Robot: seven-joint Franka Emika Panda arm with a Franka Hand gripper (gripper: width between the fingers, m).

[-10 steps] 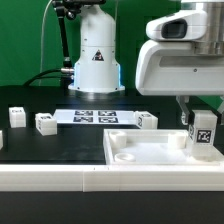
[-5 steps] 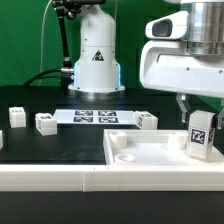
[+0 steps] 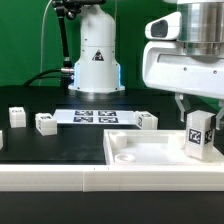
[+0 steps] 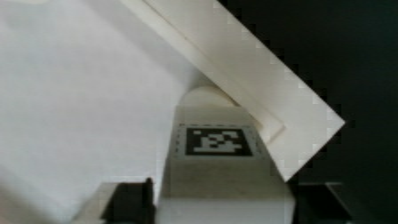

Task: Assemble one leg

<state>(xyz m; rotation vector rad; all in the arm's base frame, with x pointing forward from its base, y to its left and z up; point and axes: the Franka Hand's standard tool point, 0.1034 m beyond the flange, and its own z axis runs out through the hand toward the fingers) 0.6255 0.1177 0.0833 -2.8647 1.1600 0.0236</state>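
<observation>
The leg (image 3: 198, 134) looks like a light, stiff piece of moulded white plastic, so I judge weight to be no concern. Slip is the likelier trouble, since its smooth flat sides could pivot between the pads if it catches on a socket edge. The best hold is across 2 opposite flat faces near the upper end, leaving the lower end free to enter the socket and the tag unobstructed. That is the placement shown: the gripper (image 3: 197, 114) is opening around the leg, with its dark fingers (image 4: 128, 203) on either side in the wrist view. The leg is a short rectangular post, taller than wide, with 1 black-and-white square tag on the face toward the camera, and it leans slightly. It sits at the corner of the large white panel (image 3: 140, 152) on the exterior view's right, low over or in a corner recess. Whether its base touches there I cannot tell. Another loose post (image 3: 45, 122) lies well apart beside the marker board (image 3: 95, 117).
</observation>
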